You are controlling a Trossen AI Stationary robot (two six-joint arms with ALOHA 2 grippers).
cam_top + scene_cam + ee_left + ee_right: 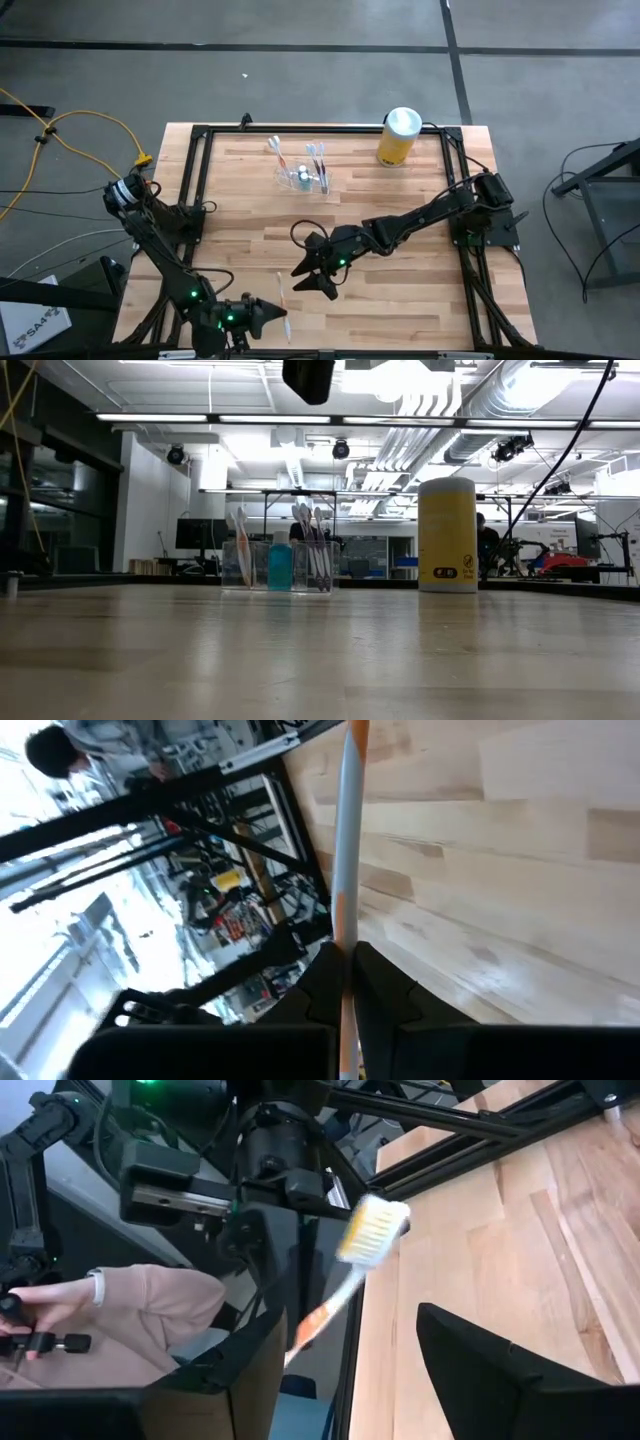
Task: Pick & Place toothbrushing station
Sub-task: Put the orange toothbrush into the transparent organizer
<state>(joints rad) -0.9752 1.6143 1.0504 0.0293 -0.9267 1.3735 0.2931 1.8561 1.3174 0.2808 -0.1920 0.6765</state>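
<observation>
My left gripper (272, 314) is clamped on a toothbrush (347, 870) near the table's (400, 290) front edge, its head sticking out past the fingertips. My right gripper (312, 268) hovers just beyond it with fingers (480, 1370) spread wide, holding nothing. The station (305, 178) sits well ahead of both, toward the far edge, a yellow canister (399, 137) off to its right.

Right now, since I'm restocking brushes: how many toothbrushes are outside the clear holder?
1. The toothbrush is clamped in the left gripper at the table's near edge; the right gripper hangs open nearby. None seems hidden.
</observation>
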